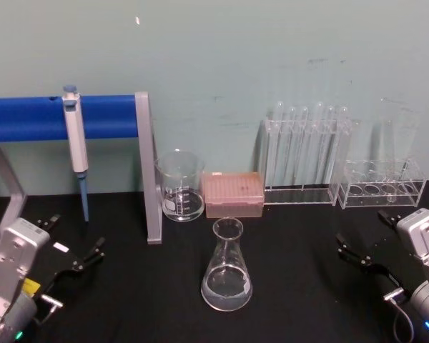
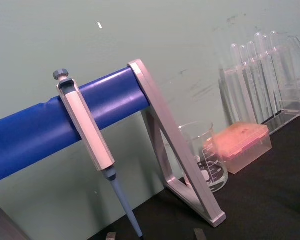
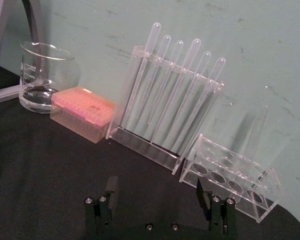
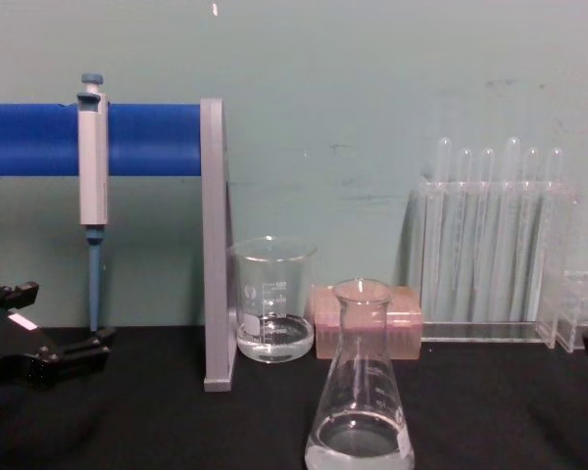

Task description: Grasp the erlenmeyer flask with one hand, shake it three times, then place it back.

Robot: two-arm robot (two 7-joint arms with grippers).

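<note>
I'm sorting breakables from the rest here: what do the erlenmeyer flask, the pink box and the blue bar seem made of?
Erlenmeyer flask: clear glass by its look, glossy, see-through walls with white printed marks. Pink box: translucent plastic, likely, with a dull frosted surface. Blue bar: smooth, evenly coloured, soft sheen; plastic or painted metal, I cannot tell.

We cannot read any text with certainty: the beaker (image 3: 40, 80) and the flask (image 4: 361, 397) both carry white graduation marks with small numbers beside them, but these are too small for us to read.
</note>
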